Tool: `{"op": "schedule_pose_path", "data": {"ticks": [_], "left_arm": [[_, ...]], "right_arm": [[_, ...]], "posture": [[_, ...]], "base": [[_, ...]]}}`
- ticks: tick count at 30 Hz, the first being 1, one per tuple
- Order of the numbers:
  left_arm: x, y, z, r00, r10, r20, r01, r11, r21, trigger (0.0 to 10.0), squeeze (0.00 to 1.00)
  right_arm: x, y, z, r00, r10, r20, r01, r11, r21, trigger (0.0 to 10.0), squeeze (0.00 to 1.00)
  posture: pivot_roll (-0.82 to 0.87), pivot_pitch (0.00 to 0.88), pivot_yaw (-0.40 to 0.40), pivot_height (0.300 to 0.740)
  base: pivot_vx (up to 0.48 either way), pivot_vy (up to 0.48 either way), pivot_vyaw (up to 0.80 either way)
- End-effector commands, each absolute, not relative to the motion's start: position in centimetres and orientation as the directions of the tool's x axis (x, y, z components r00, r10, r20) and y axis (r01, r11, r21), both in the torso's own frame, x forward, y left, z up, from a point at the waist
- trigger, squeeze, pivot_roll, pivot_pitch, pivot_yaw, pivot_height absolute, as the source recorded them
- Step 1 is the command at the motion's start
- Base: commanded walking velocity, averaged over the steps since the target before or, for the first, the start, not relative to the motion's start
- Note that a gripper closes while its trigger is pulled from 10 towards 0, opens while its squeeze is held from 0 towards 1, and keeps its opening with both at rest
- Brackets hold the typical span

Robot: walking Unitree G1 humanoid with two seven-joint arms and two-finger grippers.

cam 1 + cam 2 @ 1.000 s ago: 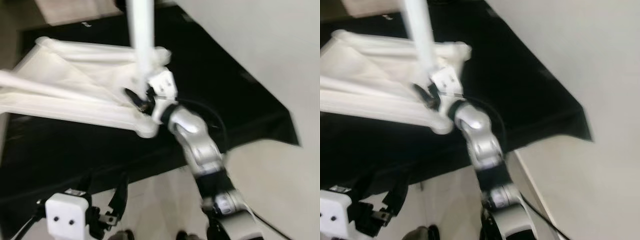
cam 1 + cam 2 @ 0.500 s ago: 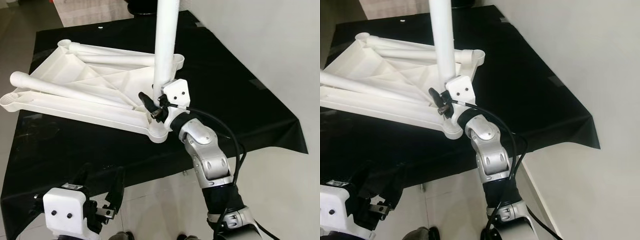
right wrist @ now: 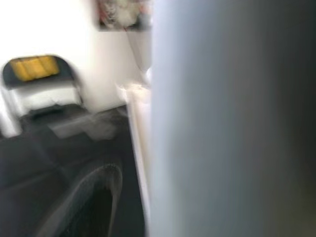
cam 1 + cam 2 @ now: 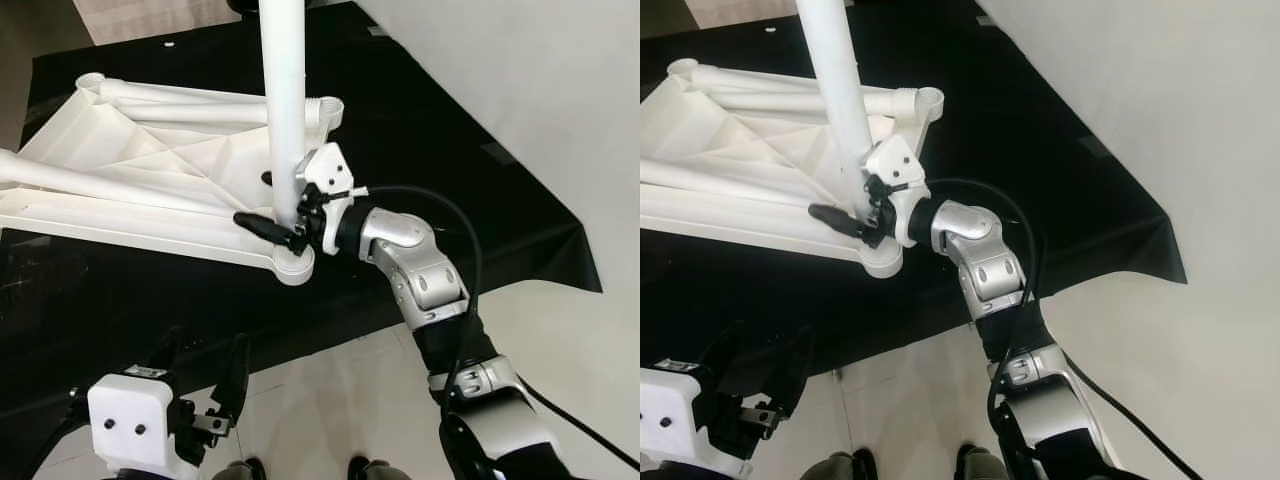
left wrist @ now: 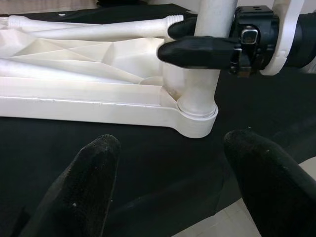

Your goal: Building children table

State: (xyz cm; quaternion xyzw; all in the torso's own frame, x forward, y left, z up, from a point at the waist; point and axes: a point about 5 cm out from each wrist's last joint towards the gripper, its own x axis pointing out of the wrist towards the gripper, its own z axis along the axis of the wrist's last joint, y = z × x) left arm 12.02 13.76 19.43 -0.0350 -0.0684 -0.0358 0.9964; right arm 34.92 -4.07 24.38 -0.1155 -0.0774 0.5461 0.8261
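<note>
My right claw (image 4: 272, 222) is open around the upright white leg (image 4: 283, 100) just above its corner socket (image 4: 294, 265) — the leg's long axis runs vertical, straight into that socket. The inverted white table panel (image 4: 140, 180) lies flat on the black tabletop (image 4: 420, 150), loose legs (image 4: 180, 90) resting on it. My left claw (image 5: 168, 177) waits below the tabletop edge, fingers apart, empty — the nearer arm.

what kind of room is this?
Likely a home room used for furniture assembly: a white tabletop lies upside down on black cloth over pale floor tiles, right gripper open around a leg.
</note>
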Motion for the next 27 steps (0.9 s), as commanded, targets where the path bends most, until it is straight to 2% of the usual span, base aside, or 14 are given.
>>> {"op": "schedule_pose_path", "data": {"ticks": [1,5,10,11,12,13,14,16,24,27], "left_arm": [[11.9,13.7,19.3,0.991,-0.058,0.12,0.067,0.995,-0.074,10.0,0.0],[11.9,13.7,19.3,0.991,-0.057,0.118,0.067,0.994,-0.082,10.0,0.0],[12.0,13.7,19.2,0.991,-0.061,0.116,0.071,0.994,-0.087,10.0,0.0],[12.0,13.6,19.2,0.991,-0.064,0.115,0.074,0.993,-0.088,10.0,0.0],[12.0,13.6,19.2,0.991,-0.064,0.115,0.074,0.993,-0.088,10.0,0.0],[12.1,13.6,19.2,0.991,-0.066,0.116,0.076,0.993,-0.09,10.0,0.0],[12.1,13.6,19.2,0.991,-0.066,0.116,0.077,0.993,-0.09,10.0,0.0],[12.1,13.6,19.2,0.991,-0.066,0.116,0.077,0.993,-0.091,10.0,0.0],[12.1,13.6,19.3,0.991,-0.065,0.118,0.075,0.993,-0.089,10.0,0.0],[12.0,13.6,19.3,0.991,-0.06,0.119,0.071,0.993,-0.089,10.0,0.0]], "right_arm": [[34.9,-3.8,24.3,0.346,0.938,-0.023,-0.899,0.324,-0.294,10.0,0.0],[36.4,-6.3,24.4,0.461,0.887,-0.038,-0.857,0.434,-0.277,10.0,0.0],[36.5,-6.9,24.0,0.419,0.907,-0.041,-0.888,0.4,-0.226,9.8,0.0],[36.3,-6.8,24.1,0.376,0.926,-0.023,-0.908,0.363,-0.207,0.0,0.0],[36.3,-6.8,24.1,0.376,0.926,-0.023,-0.908,0.363,-0.207,0.0,0.0],[36.2,-6.7,24.3,0.298,0.955,0.018,-0.937,0.296,-0.187,0.0,0.0],[36.1,-6.6,24.5,0.266,0.963,0.036,-0.946,0.268,-0.182,0.0,0.0],[36.1,-6.6,24.6,0.246,0.968,0.039,-0.95,0.249,-0.188,0.0,0.0],[36.9,-6.0,25.4,0.23,0.972,0.041,-0.949,0.233,-0.214,0.0,0.0],[37.1,-6.2,25.5,0.264,0.964,0.039,-0.939,0.266,-0.218,0.0,0.0]], "posture": [[0.17,0.25,-0.038,0.74],[0.16,0.25,-0.035,0.74],[0.15,0.25,-0.028,0.74],[0.15,0.249,-0.025,0.74],[0.15,0.249,-0.025,0.74],[0.15,0.249,-0.025,0.74],[0.15,0.249,-0.025,0.74],[0.16,0.247,-0.026,0.74],[0.16,0.251,-0.03,0.74],[0.15,0.25,-0.042,0.74]], "base": [[0.0,0.0,0.0],[0.0,0.0,0.0],[0.0,0.0,0.0],[0.0,0.0,0.0],[0.0,0.0,0.0],[0.0,0.0,0.0],[0.0,0.0,0.0],[0.0,0.0,0.0],[0.0,0.0,0.0],[0.0,0.0,0.0]]}}
